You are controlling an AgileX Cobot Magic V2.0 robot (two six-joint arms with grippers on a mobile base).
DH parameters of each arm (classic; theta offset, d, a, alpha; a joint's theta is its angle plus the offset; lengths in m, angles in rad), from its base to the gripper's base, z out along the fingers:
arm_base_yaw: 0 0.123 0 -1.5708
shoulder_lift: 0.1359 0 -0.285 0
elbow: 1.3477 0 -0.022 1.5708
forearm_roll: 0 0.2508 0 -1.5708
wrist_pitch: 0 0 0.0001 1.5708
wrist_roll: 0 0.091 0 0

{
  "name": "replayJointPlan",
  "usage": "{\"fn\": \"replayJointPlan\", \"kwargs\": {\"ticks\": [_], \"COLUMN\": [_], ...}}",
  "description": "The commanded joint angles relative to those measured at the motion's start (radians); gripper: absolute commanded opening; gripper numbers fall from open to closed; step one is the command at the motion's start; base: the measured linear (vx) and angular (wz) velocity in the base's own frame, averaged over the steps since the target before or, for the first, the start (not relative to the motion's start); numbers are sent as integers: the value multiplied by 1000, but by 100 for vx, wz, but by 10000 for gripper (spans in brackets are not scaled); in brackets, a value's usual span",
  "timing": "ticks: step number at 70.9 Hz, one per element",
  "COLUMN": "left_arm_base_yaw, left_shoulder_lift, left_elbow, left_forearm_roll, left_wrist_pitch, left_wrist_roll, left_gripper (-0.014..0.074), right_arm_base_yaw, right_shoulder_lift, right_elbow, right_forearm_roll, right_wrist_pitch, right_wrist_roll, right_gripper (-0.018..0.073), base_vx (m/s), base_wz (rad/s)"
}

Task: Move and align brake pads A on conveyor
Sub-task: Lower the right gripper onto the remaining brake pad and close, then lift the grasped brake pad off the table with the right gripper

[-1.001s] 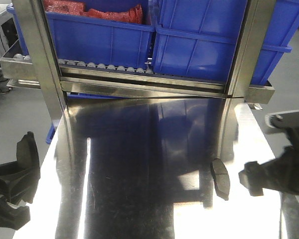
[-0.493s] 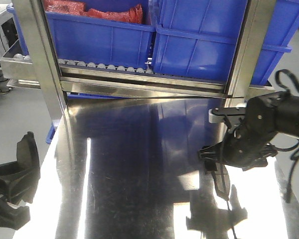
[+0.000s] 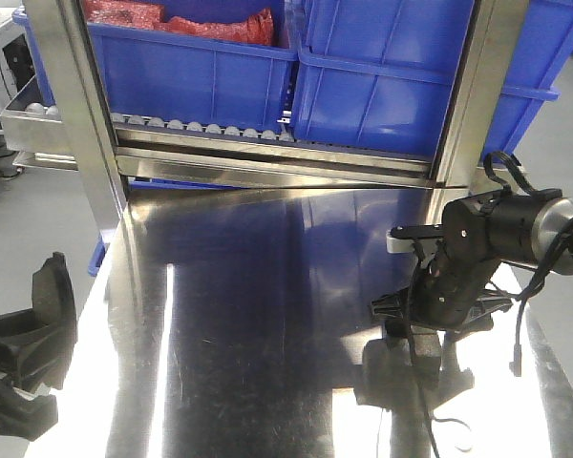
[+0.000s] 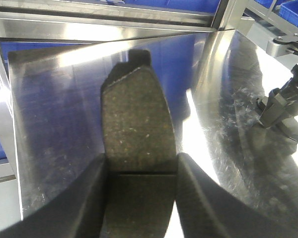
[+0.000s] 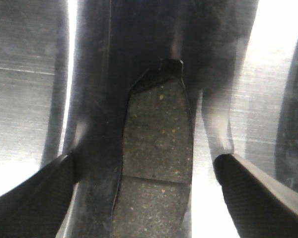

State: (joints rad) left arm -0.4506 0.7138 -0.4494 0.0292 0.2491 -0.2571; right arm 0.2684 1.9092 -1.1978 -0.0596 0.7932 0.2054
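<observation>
While we've got the left gripper [image 4: 141,159] closest to us, let's start there. It's clamped on the left pad [image 4: 134,116], fingers pinching the two long edges just below the groove, gritty face up toward the wrist cam. Most of the pad sticks out past the fingertips, held above the table [image 3: 267,286].

A bit further out, the right gripper [image 5: 144,166] is down over the right pad [image 5: 159,124], which lies flat on the steel, friction face up. The fingers are spread wide with nothing in them, one on each side of the pad and well clear of its edges. From the front view we can't tell if the tips are touching the table. Behind all that is the rack [image 3: 267,157] with the blue bins [image 3: 201,67].

No pad on the roller conveyor under the bins, so neither pad is where it needs to be yet.

What worries us:
- That steel looks slick. If one finger reaches the right pad first, we reckon it skids or spins instead of getting pinched.
- The pad is thin, so closing too high could miss it, and too low could scrape the table.
- The left pad is only held by its edges near one end, so a quick swing could let it pivot or drop.
</observation>
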Motion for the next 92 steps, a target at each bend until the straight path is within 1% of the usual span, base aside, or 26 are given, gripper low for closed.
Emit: {"fn": "replayJointPlan", "kwargs": {"ticks": [1,23,30,37,55,64,73,85,92], "left_arm_base_yaw": [-3,-3,-3,-3,-3,-3,-3,-3,-3], "left_shoulder_lift": [-8,-8,-8,-8,-8,-8,-8,-8,-8], "left_elbow": [-30,-30,-30,-30,-30,-30,-30,-30,-30], "left_forearm_roll": [1,1,1,1,1,1,1,1,1], "left_wrist_pitch": [-99,-98,-98,-98,-98,-98,-98,-98,-98], "left_wrist_roll": [2,2,2,2,1,1,1,1,1], "left_gripper": [209,209,209,209,209,209,209,209,209], "right_arm_base_yaw": [-3,-3,-3,-3,-3,-3,-3,-3,-3], "right_shoulder_lift": [-29,-35,-35,-35,-35,-38,-65,-147,-225], "right_elbow": [-23,-23,-23,-23,-23,-23,-23,-12,39], "right_forearm_roll": [1,2,2,2,2,2,2,1,1], "right_wrist_pitch": [-21,14,11,9,9,9,2,3,-37], "right_wrist_roll": [3,3,2,2,-9,-9,-12,-32,-46], "right_gripper": [561,463,419,351,143,71,41,41,43], "base_vx": [0,0,0,0,0,0,0,0,0], "base_wz": [0,0,0,0,0,0,0,0,0]}}
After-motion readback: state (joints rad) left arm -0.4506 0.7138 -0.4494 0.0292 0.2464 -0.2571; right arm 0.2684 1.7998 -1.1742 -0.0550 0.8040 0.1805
